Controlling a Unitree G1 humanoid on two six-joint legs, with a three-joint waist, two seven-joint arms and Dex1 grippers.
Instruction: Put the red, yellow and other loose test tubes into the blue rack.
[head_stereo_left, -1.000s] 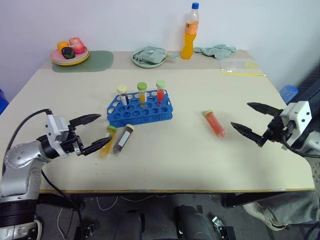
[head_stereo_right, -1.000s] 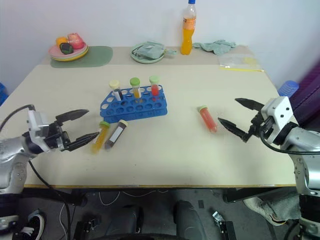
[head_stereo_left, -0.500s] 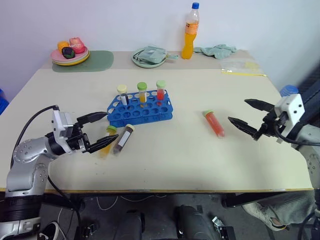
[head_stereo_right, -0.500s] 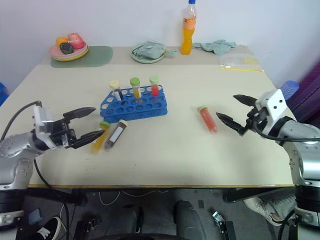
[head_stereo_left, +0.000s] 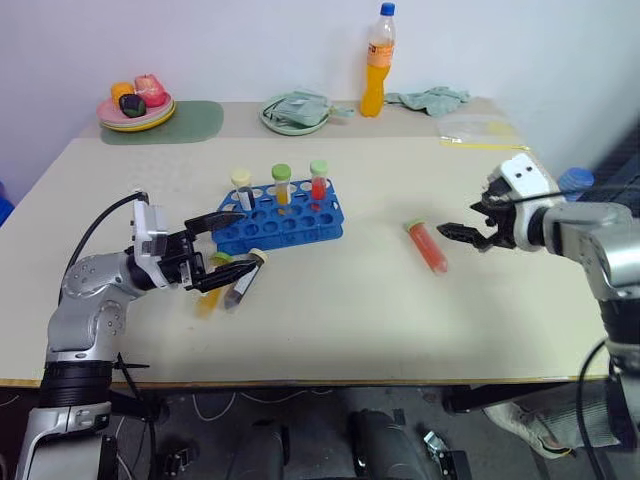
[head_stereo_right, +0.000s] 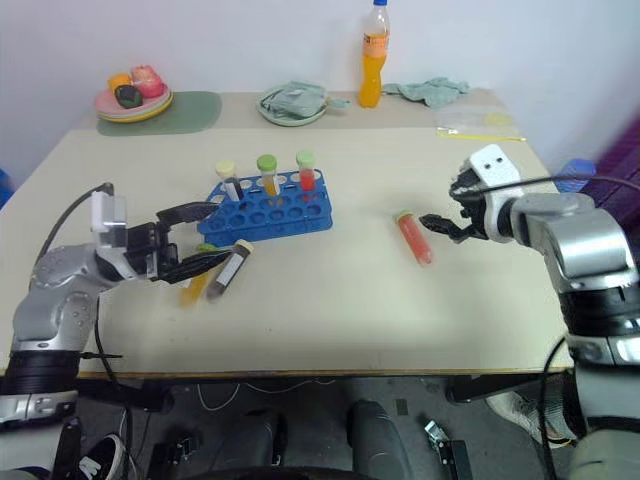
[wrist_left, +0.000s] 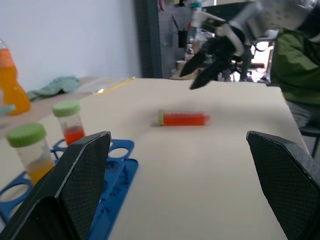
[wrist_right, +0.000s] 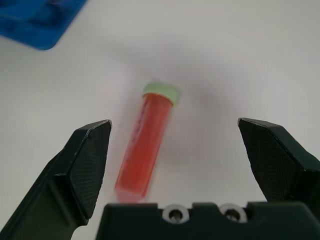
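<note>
**With both end effectors spread, three tubes lie loose on the bench**

While the pale bench (head_stereo_left: 330, 330) stays bare along its near edge, the left end effector (head_stereo_left: 228, 246) hangs low over its left half, its two black fingers spread wide and gripping nothing. One fingertip reaches in front of the near left corner of the blue rack (head_stereo_left: 300, 222); the other lies over the two loose tubes just in front of the rack. Those two lie side by side and almost parallel: the yellow-orange tube (head_stereo_left: 211, 292) with its green cap, and the dark grey tube (head_stereo_left: 243, 282) with its cream cap pointing toward the rack. Whether the lower finger touches either one, I cannot tell.

Off to the right, well apart from them, the red tube (head_stereo_left: 428, 247) lies flat on the bench, green cap at its far end. The right end effector (head_stereo_left: 466, 220) hovers just beside it on the right, fingers parted and pointing toward it, with nothing held. In the right wrist view the red tube lies between the two open fingers, below them.

The blue rack sits near the middle of the bench, and three capped tubes stand upright along its far row.

At the back, a green round plate (head_stereo_left: 275, 124) carries a folded green cloth (head_stereo_left: 300, 107), an orange drink bottle (head_stereo_left: 378, 64) stands upright, another cloth (head_stereo_left: 430, 99) lies beside it, and stacked plates (head_stereo_left: 133, 118) of food rest on a green mat (head_stereo_left: 190, 122).
</note>
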